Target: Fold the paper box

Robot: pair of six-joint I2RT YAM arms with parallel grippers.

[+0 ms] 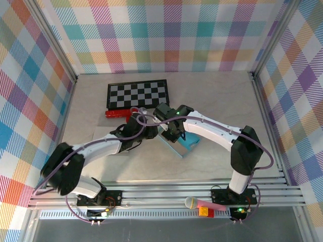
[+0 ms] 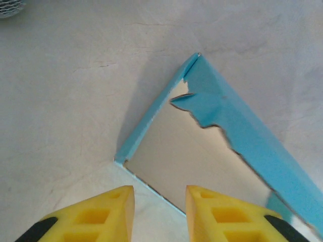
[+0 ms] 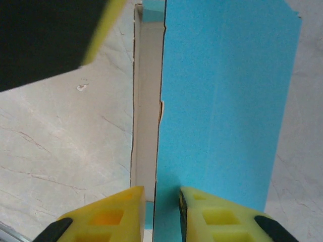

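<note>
The paper box (image 1: 184,145) is a blue sheet with a beige inside, partly folded, lying mid-table. In the left wrist view a blue wall of the paper box (image 2: 227,116) with a torn edge rises over the beige floor. My left gripper (image 2: 160,201) is open at the box's near corner, its yellow fingers on either side of the thin edge without touching it; from above the left gripper (image 1: 153,131) is at the box's left side. My right gripper (image 3: 161,201) is part open around an upright wall of the box (image 3: 227,101), one finger to each side. One of the left gripper's fingers (image 3: 101,35) sits at top left.
A black-and-white chessboard (image 1: 137,94) lies behind the grippers, with a red block (image 1: 118,114) at its front left corner. A microphone (image 1: 191,202) and a small yellow-red piece (image 1: 204,212) rest on the front rail. Checked walls enclose the table.
</note>
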